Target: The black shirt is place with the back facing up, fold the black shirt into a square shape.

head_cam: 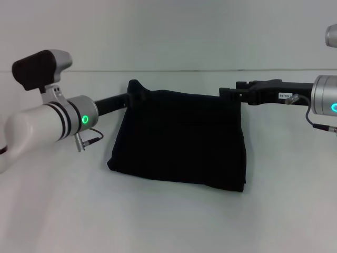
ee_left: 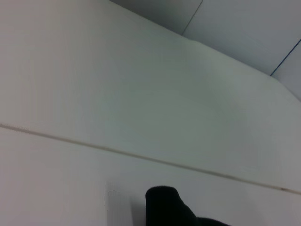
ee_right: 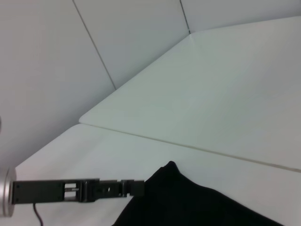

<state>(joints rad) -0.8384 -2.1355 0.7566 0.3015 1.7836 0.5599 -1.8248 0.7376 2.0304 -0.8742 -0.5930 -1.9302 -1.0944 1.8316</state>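
The left gripper (head_cam: 132, 94) is open at the far-left corner and the right gripper (head_cam: 231, 94) is open at the far-right corner of the black shirt (head_cam: 181, 139), already a rough rectangle on the white table (head_cam: 168, 221), so I judge only squaring left.

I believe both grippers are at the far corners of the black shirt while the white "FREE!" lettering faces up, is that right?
Not quite: no lettering shows. In the head view the black shirt shows only plain black cloth on top. The left gripper and right gripper are indeed at its far corners.
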